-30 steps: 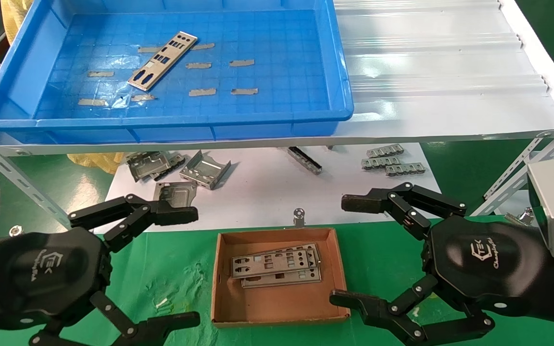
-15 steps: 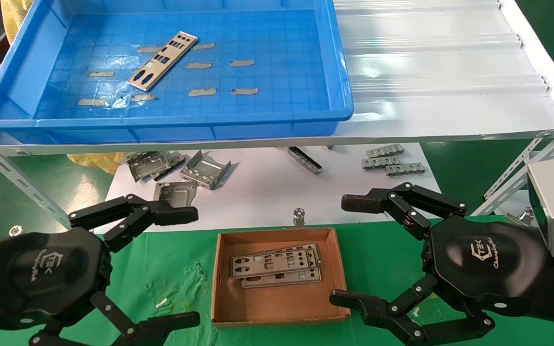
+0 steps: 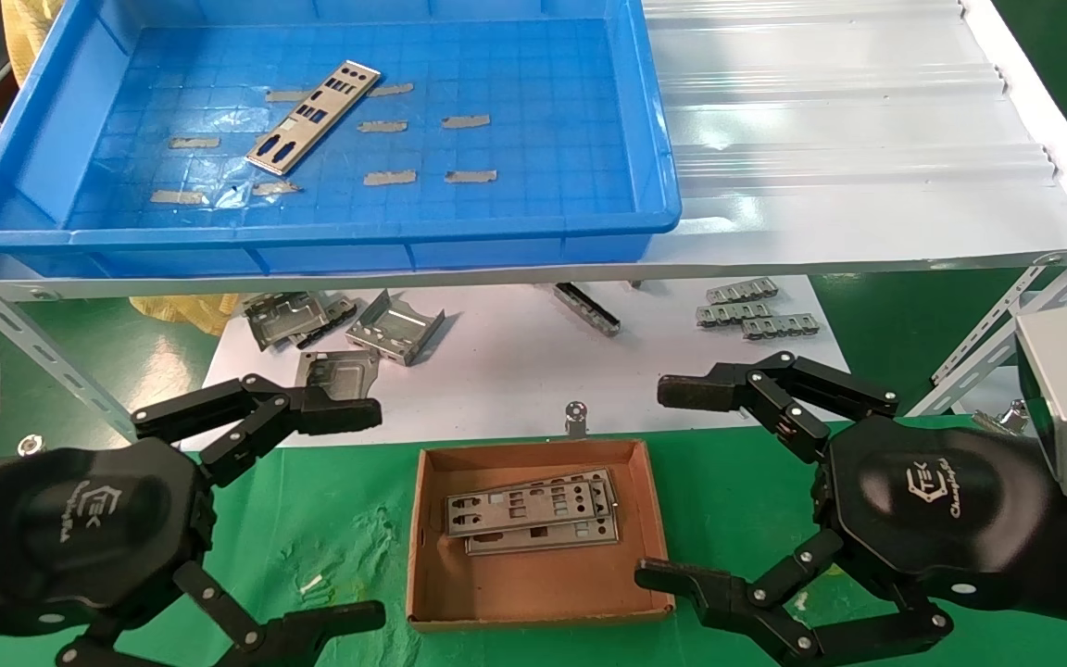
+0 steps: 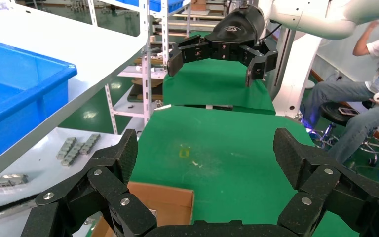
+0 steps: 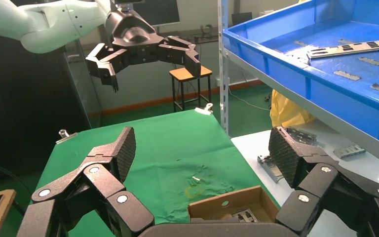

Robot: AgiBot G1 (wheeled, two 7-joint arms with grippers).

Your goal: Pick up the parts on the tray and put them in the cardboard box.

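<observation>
The left gripper (image 3: 362, 514) hovers over the green mat (image 3: 330, 519) just off the left side of the cardboard box (image 3: 649, 519), its fingers spread wide and holding nothing. The right gripper (image 3: 672, 482) hovers on the box's right side, likewise spread wide and empty, its lower finger reaching over the box's near right corner. Inside the cardboard box lie three punched silver plates (image 3: 533, 514), overlapping one another, toward the far half of its floor. One more silver plate (image 3: 311, 116) lies at a slant on the gridded floor of the blue tray (image 3: 654, 120), toward its far left part, among grey tape scraps (image 3: 466, 120). The tray sits on the left end of a white shelf (image 3: 867, 167). On a white sheet (image 3: 515, 371) below it lie folded grey brackets (image 3: 395, 326) and small notched strips (image 3: 756, 310).
</observation>
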